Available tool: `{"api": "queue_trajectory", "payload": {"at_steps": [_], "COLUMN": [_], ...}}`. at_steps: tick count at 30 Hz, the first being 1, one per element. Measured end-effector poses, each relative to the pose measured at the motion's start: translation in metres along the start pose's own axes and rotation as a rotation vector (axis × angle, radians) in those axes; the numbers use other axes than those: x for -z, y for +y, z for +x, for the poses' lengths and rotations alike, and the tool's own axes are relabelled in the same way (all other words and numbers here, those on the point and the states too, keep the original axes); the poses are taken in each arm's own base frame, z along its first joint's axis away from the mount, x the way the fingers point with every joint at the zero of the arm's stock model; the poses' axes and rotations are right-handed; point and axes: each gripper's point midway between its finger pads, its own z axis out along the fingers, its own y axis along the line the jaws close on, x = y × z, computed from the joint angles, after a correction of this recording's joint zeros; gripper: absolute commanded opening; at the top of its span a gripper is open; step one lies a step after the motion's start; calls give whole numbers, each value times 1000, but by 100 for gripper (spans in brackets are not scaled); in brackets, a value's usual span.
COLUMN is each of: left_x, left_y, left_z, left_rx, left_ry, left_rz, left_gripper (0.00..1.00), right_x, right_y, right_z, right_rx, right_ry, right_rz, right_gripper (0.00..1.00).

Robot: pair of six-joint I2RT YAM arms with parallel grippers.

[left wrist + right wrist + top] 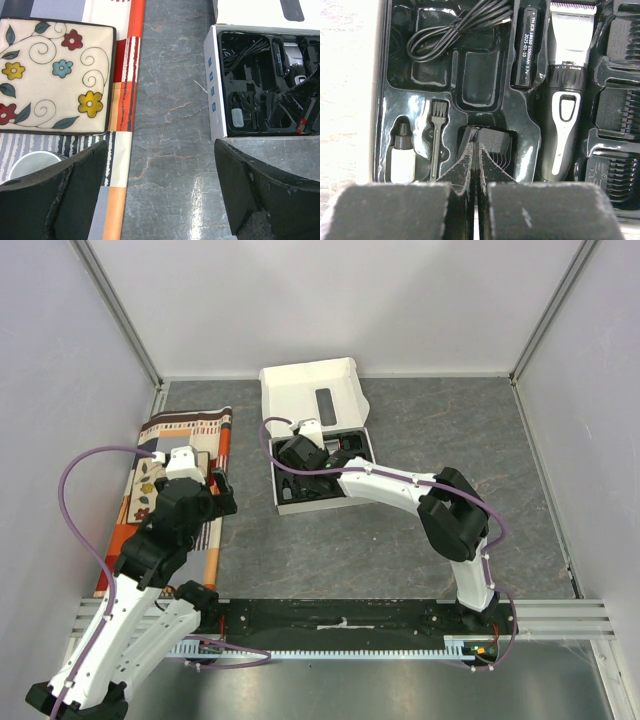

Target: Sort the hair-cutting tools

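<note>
The black clipper (567, 90) with its silver blade head lies in the black moulded tray (470, 75). The coiled black cable (455, 30), a small bottle (402, 155), a tiny brush (436, 135) and a small black comb guard (497, 145) lie there too. My right gripper (476, 147) is down in the tray, its jaws shut just above the guard; in the top view it (300, 462) is over the box. My left gripper (160, 195) is open and empty above the bare table, between the mat and the box. The left wrist view also shows the clipper (292, 57) and cable (242, 50).
The white box (310, 390) stands open at the back centre with its lid up. A striped mat (125, 75) on the left holds a flowered plate (50, 75) and a white cup (30, 162). More comb guards (617, 105) fill the tray's right side.
</note>
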Motion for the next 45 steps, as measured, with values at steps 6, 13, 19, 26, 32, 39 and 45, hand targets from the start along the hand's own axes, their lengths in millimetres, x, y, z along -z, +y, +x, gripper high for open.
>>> {"api": "queue_trajectory", "payload": {"at_steps": [6,13,19,26,32,39,45], "left_x": [0,0,0,0,0,-1,-4], "left_y": [0,0,0,0,0,-1,-3], "left_z": [0,0,0,0,1,1,3], "left_rx": [0,0,0,0,-1,-2,-9], "left_ry": [0,0,0,0,3,6,21], "left_rz": [0,0,0,1,1,0,2], "left_gripper": [93,93,93,93,93,93,94], "right_x": [0,-11,-13,-12,-8,-3,-1], "right_y": [3,8,8,9,10,18,8], "right_z": [2,17,19,17,11,-4,-9], "right_rx": [1,19,36,44,57,44,67], "right_ry": [8,42,47,50,54,30,25], "right_rz": [-13,-22,-20,-21,-26,-54,-28], "right_gripper": [0,0,2,22,31,36,39]}}
